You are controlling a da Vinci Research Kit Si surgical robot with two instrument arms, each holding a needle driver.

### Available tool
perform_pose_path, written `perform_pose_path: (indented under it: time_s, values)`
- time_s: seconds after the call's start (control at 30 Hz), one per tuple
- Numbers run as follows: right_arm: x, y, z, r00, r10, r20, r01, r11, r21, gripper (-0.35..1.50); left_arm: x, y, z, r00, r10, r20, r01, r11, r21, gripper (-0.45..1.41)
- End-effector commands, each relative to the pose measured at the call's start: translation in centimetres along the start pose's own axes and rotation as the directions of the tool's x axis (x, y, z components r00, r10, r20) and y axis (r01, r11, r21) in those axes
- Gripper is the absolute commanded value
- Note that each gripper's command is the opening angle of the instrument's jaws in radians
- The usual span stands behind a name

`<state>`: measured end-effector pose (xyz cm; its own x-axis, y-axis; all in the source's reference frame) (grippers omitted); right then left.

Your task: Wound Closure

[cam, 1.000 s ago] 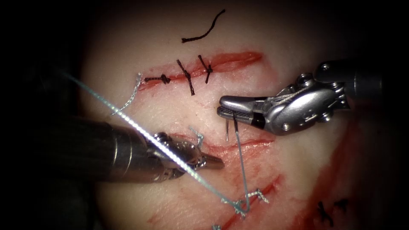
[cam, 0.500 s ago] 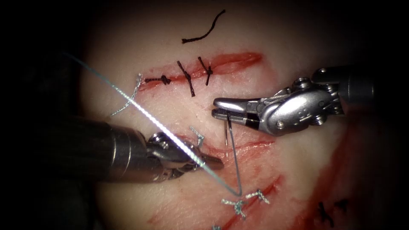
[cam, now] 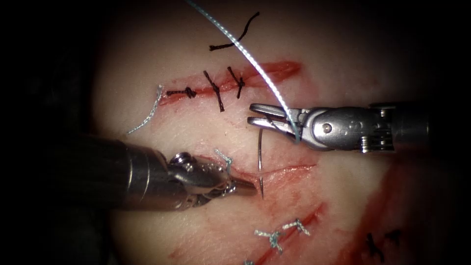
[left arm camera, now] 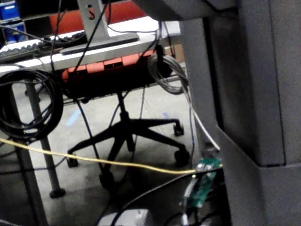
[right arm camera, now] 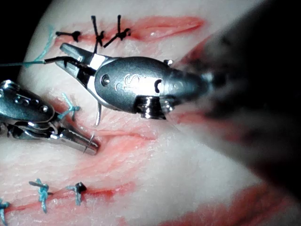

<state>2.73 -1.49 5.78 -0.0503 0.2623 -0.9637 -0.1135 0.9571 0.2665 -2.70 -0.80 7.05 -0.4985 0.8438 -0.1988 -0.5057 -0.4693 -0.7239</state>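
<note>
My right tool (cam: 252, 114) reaches in from the right above the open cut (cam: 289, 169) in the tissue (cam: 206, 127), its jaws parted around the curved needle (cam: 259, 152) near its tail. The needle hangs down across the cut's left end, and its tip lies beside my left tool (cam: 250, 187). I cannot tell whether the tip has entered the tissue. The pale blue thread (cam: 245, 51) rises from the right jaws in an arc to the top edge. The left jaws are shut and hold nothing. The right wrist view shows the right tool (right arm camera: 66, 54), the needle (right arm camera: 98, 115) and the left tool (right arm camera: 91, 147).
The upper cut is closed by three black stitches (cam: 216, 88), with a loose black thread piece (cam: 235, 37) above it. A pale thread end (cam: 149, 110) lies to the left. Blue-grey knots sit by the left tool (cam: 225, 159) and on the lower cut (cam: 274, 235). Red fluid (cam: 387, 206) stains the right.
The thread that ran across the left tool down to the lower cut has swung up and now arcs to the top edge. The right tool has rolled, and the needle now hangs tip down.
</note>
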Motion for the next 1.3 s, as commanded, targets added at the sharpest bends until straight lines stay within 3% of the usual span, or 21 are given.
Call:
perform_pose_path:
  time_s: [0.03, 0.1, 0.17, 0.33, 0.37, 0.47, 0.63, 0.67, 0.7, 0.8, 0.87, 0.9, 1.07, 1.17, 1.2, 1.3]
  values:
    - [-0.06, -0.03, 0.08, 0.997, 0.077, 0.009, -0.077, 0.997, 0.002, -0.35, 0.00, 0.00, 0.07, 1.000, -0.001, 0.005, 0.001, 1.000, -0.002, -0.45]
    - [-0.15, 0.01, 0.05, 0.981, 0.192, 0.042, -0.192, 0.981, 0.014, -0.35, 0.01, 0.00, 0.06, 1.000, 0.014, -0.007, -0.014, 0.999, -0.028, -0.45]
    - [-0.20, 0.04, 0.03, 0.968, 0.245, 0.051, -0.246, 0.969, 0.009, -0.35, 0.03, 0.01, 0.04, 0.998, 0.056, -0.015, -0.057, 0.998, -0.041, -0.33]
    - [-0.26, 0.07, 0.00, 0.932, 0.358, 0.064, -0.359, 0.933, -0.002, -0.35, 0.08, 0.04, -0.05, 0.986, 0.162, -0.025, -0.163, 0.984, -0.069, -0.25]
    - [-0.27, 0.08, 0.00, 0.927, 0.368, 0.064, -0.369, 0.929, -0.004, -0.35, 0.09, 0.06, -0.07, 0.964, 0.265, -0.027, -0.267, 0.961, -0.070, -0.18]
    - [-0.28, 0.09, 0.00, 0.907, 0.417, 0.062, -0.416, 0.909, -0.018, -0.35, 0.11, 0.10, -0.13, 0.913, 0.406, -0.038, -0.407, 0.908, -0.097, 0.22]
    - [-0.30, 0.11, 0.00, 0.900, 0.431, 0.060, -0.431, 0.902, -0.024, -0.35, 0.17, 0.23, -0.20, 0.826, 0.562, -0.055, -0.564, 0.817, -0.121, 0.61]
    - [-0.31, 0.11, -0.01, 0.885, 0.462, 0.059, -0.461, 0.887, -0.030, -0.35, 0.21, 0.31, -0.20, 0.769, 0.638, -0.042, -0.638, 0.764, -0.095, 0.64]
    - [-0.32, 0.11, -0.01, 0.879, 0.472, 0.059, -0.471, 0.881, -0.031, -0.35, 0.24, 0.34, -0.21, 0.744, 0.666, -0.046, -0.667, 0.740, -0.088, 0.69]
    - [-0.33, 0.12, -0.01, 0.874, 0.482, 0.058, -0.480, 0.876, -0.036, -0.35, 0.37, 0.43, -0.26, 0.654, 0.755, -0.053, -0.756, 0.653, -0.039, 0.73]
    - [-0.33, 0.11, -0.01, 0.875, 0.481, 0.055, -0.480, 0.876, -0.041, -0.35, 0.44, 0.44, -0.28, 0.601, 0.798, -0.049, -0.798, 0.602, 0.004, 0.64]
    - [-0.33, 0.10, -0.01, 0.875, 0.481, 0.054, -0.479, 0.877, -0.043, -0.35, 0.51, 0.41, -0.25, 0.541, 0.840, -0.039, -0.840, 0.542, 0.031, 0.56]
    - [-0.31, 0.06, -0.01, 0.872, 0.487, 0.054, -0.485, 0.874, -0.043, -0.35, 0.55, 0.22, -0.06, 0.417, 0.909, -0.003, -0.908, 0.417, 0.050, 0.54]
    - [-0.30, 0.07, -0.01, 0.871, 0.488, 0.054, -0.486, 0.873, -0.044, -0.35, 0.44, 0.13, 0.02, 0.401, 0.916, -0.002, -0.916, 0.401, 0.022, 0.52]
    - [-0.30, 0.07, -0.01, 0.871, 0.488, 0.054, -0.486, 0.873, -0.044, -0.35, 0.37, 0.10, 0.05, 0.435, 0.900, -0.011, -0.900, 0.435, -0.002, 0.44]
    - [-0.30, 0.08, -0.02, 0.871, 0.488, 0.052, -0.486, 0.873, -0.046, -0.35, 0.31, 0.09, 0.08, 0.430, 0.903, -0.012, -0.903, 0.430, -0.009, 0.37]
